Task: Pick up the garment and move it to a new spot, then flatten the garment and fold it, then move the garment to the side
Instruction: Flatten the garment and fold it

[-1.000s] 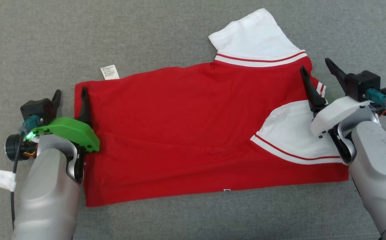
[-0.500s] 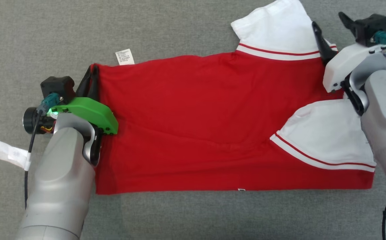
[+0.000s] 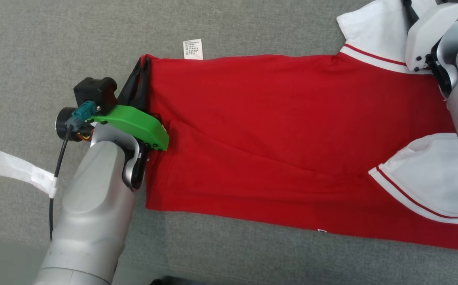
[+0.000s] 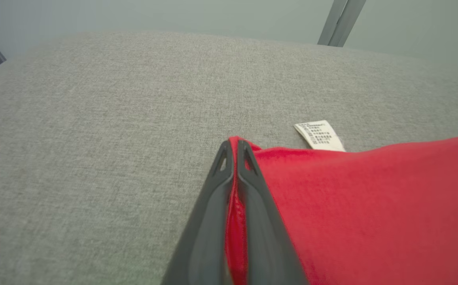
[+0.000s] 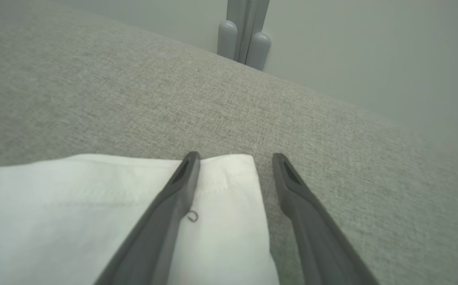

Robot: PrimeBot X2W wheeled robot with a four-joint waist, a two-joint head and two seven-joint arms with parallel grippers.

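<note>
Fabric surface, grey woven, under everything; pale grey-green wall behind it, grey metal post at top of right wrist view. Large red jersey T-shirt w/ white short sleeves lies flat, centre to right edge of head view, white care label at its top edge. Left gripper pinched tight on the shirt's upper-left corner, red cloth btwn fingers. Right gripper spread wide: one finger on white sleeve, other over bare grey, sleeve corner btwn them.
</note>
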